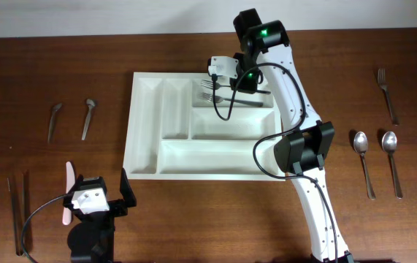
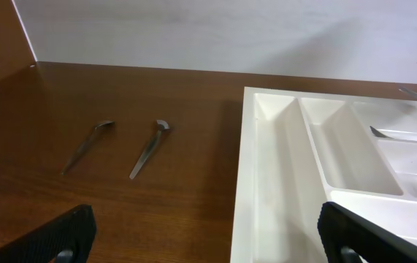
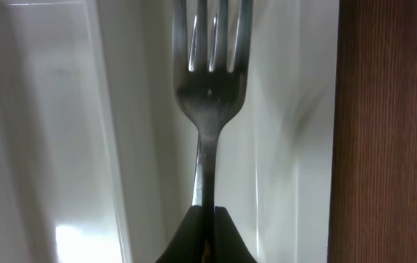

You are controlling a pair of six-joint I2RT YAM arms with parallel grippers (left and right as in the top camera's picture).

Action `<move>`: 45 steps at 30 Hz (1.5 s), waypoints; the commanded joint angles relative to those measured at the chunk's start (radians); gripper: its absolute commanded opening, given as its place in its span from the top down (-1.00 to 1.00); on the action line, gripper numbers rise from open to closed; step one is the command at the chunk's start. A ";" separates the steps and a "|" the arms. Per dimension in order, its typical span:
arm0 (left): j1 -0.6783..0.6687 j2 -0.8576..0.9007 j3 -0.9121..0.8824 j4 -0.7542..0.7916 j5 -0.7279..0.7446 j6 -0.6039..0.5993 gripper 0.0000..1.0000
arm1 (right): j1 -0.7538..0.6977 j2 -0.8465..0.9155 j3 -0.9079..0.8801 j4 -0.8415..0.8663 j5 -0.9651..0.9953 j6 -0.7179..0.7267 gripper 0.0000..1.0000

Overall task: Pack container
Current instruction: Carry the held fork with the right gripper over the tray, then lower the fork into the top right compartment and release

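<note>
My left gripper (image 1: 100,181): nearest of all, low at the near left, jaws spread as wide as they go, nothing between them.
Pink utensil (image 1: 67,191): just left of that gripper, partly hidden by it; I cannot tell what kind it is.
Chopsticks (image 1: 17,212): 2 thin sticks at the near left edge of the table (image 1: 47,73).
Spoons (image 1: 362,150): 2 side by side on the right, bowls towards the far side, well apart from the container.
Container (image 1: 146,131): white tray in the middle of the table, 2 narrow slots on its left, 3 long ones to their right.
Small utensils (image 1: 88,117): 2 short ones on the left, beyond my left gripper and clear of the tray.
Lone fork (image 1: 388,95): far right, tines towards the far edge.
My right gripper (image 3: 207,237): reached over the tray's far long slot, jaws pinched tight on the handle of a fork (image 3: 209,95), tines pointing left.
Second fork (image 1: 237,101): appears to lie in that same slot, just nearer than the held one.
</note>
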 commanded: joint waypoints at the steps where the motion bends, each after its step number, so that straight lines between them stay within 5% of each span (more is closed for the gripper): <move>1: -0.003 -0.008 -0.005 0.002 0.007 0.012 -0.98 | -0.002 -0.023 -0.006 0.002 -0.039 -0.012 0.91; 13: -0.003 -0.008 -0.005 0.002 0.007 0.012 -0.98 | -0.002 0.000 -0.007 0.004 -0.045 -0.011 0.88; 16: -0.003 -0.008 -0.005 0.002 0.007 0.012 -0.98 | -0.002 0.000 -0.007 0.003 -0.045 -0.011 0.66; 26: -0.003 -0.008 -0.005 0.002 0.007 0.012 -0.99 | -0.002 -0.010 -0.001 0.027 -0.045 0.003 0.63; 29: -0.003 -0.008 -0.005 0.002 0.007 0.012 -0.99 | -0.008 -0.034 0.018 0.066 -0.039 0.073 0.45; 31: -0.003 -0.008 -0.005 0.002 0.007 0.012 -0.98 | -0.023 -0.054 0.049 0.085 -0.030 0.127 -0.04; 33: -0.003 -0.008 -0.005 0.002 0.007 0.012 -0.99 | -0.045 -0.070 0.085 0.096 -0.006 0.196 -0.93; 45: -0.003 -0.008 -0.005 0.002 0.007 0.012 -0.98 | -0.423 -0.152 0.242 -0.142 0.222 0.717 -0.97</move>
